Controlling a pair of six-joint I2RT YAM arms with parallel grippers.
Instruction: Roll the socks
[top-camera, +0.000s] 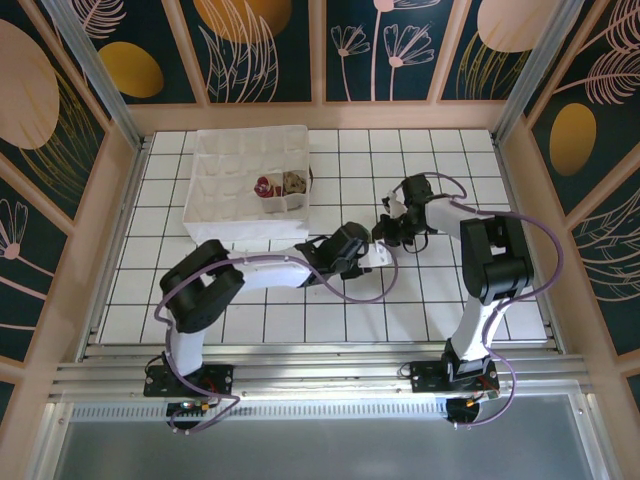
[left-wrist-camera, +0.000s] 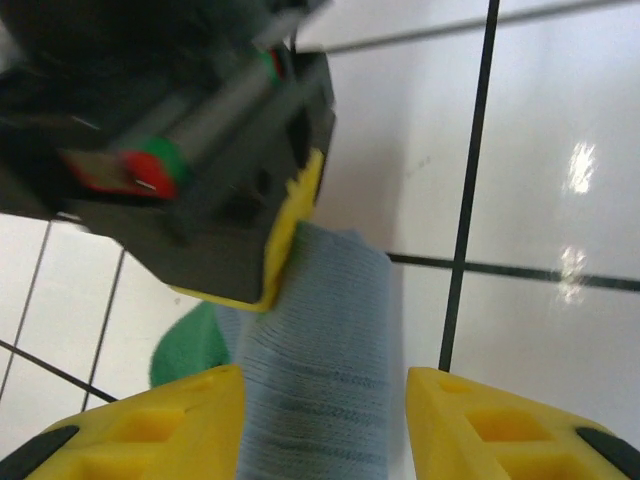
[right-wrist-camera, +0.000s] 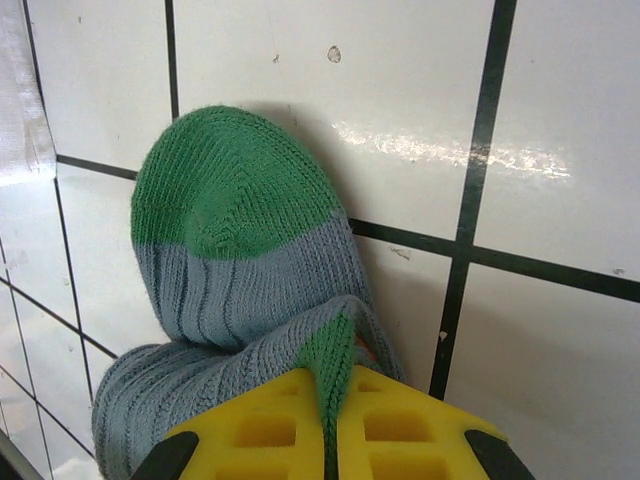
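Blue-grey, green-toed sock (right-wrist-camera: 230, 290), seemingly folded over itself, pinched in right hand (right-wrist-camera: 334, 400)

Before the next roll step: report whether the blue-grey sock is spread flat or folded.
Folded: the blue-grey sock doubles over itself, an edge pinched in the shut right gripper.

Knit: blue-grey sock (right-wrist-camera: 240, 270), ribbed, w/ green toe & a thin green edge at the fold. Fingers of right gripper (right-wrist-camera: 335, 430) bright yellow, black trim. Same yellow + black on left gripper (left-wrist-camera: 325, 430). Glossy white tiles w/ black grid lines on table (top-camera: 440, 290). All-white box (top-camera: 225, 175), dividers incl.; inside it a reddish sock (top-camera: 264, 186) & a tan-brown patterned sock (top-camera: 295, 182). Both left arm (top-camera: 270, 272) & right arm (top-camera: 497, 258): black joints, white links. Pale purple cables (top-camera: 545, 250). Dark navy walls (top-camera: 260, 50) w/ peach line-drawn flowers, gold & peach ovals. Light wood frame (top-camera: 320, 118).
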